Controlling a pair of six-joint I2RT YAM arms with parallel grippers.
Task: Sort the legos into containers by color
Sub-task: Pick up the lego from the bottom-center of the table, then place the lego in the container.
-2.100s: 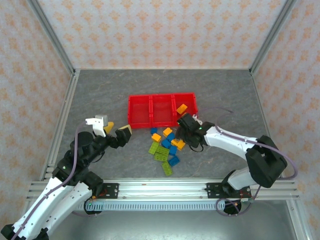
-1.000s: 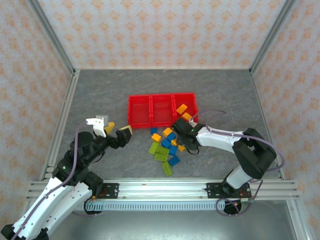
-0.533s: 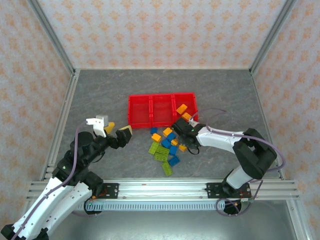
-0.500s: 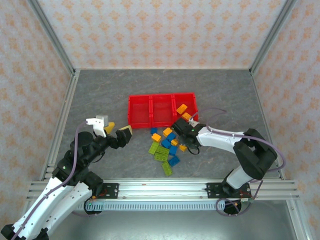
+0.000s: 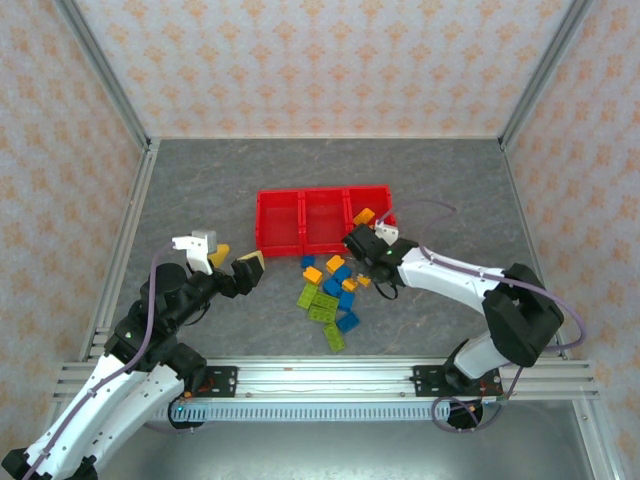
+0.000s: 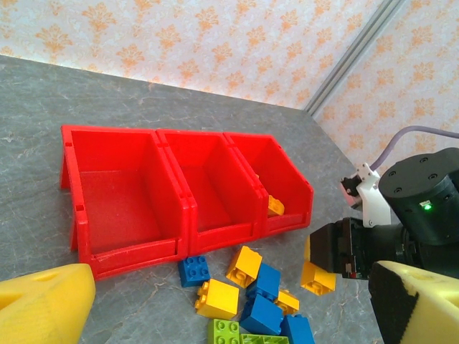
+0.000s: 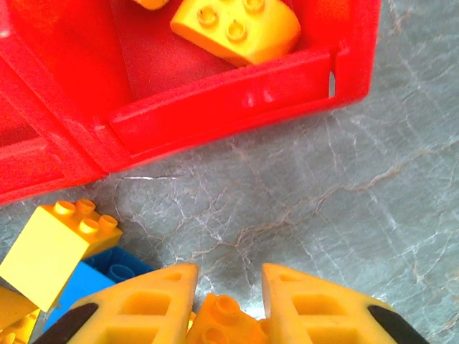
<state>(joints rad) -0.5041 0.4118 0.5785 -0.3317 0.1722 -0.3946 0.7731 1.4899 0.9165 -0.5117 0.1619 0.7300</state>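
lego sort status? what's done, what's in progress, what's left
Done: two yellow bricks lie in the right bin. In hand: the right gripper is shut on another yellow brick just in front of that bin. Left: the left bin and middle bin look empty, and the pile of green, blue and yellow pieces lies unsorted in front of them. The left gripper hangs open, holding nothing.

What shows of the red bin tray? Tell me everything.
The red bin tray is glossy plastic: three open-top rectangular bins joined in a row, upright on the grey table. The left and middle bins look empty; the right one holds orange-yellow bricks. Loose bricks lie just in front.
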